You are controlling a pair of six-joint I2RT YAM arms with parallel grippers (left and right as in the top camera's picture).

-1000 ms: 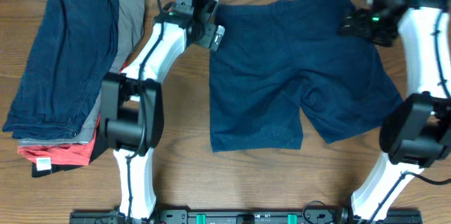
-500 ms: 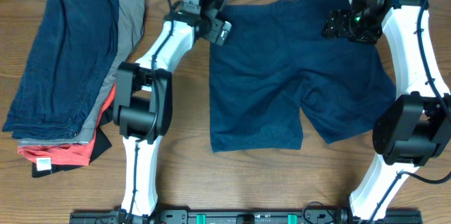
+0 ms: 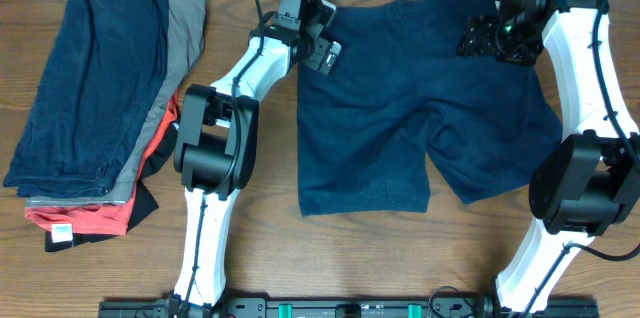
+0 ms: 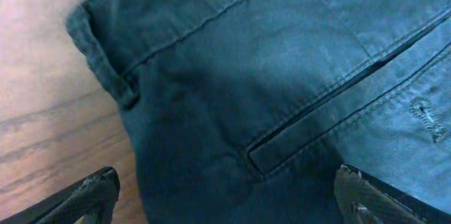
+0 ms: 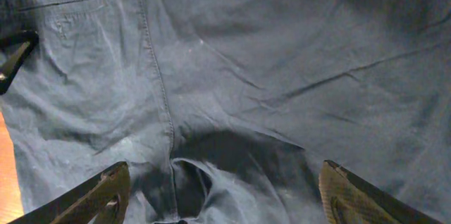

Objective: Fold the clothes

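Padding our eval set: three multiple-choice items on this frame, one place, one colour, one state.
1. Where is the folded stack? A. table's left end B. table's middle C. table's right end
2. What colour are the spread shorts? A. grey B. navy C. red
3. The left gripper is: A. shut on cloth B. open C. shut, empty
Answers: 1 A, overhead shows it at the left edge. 2 B, dark blue in every view. 3 B, its wrist view shows both fingertips far apart.
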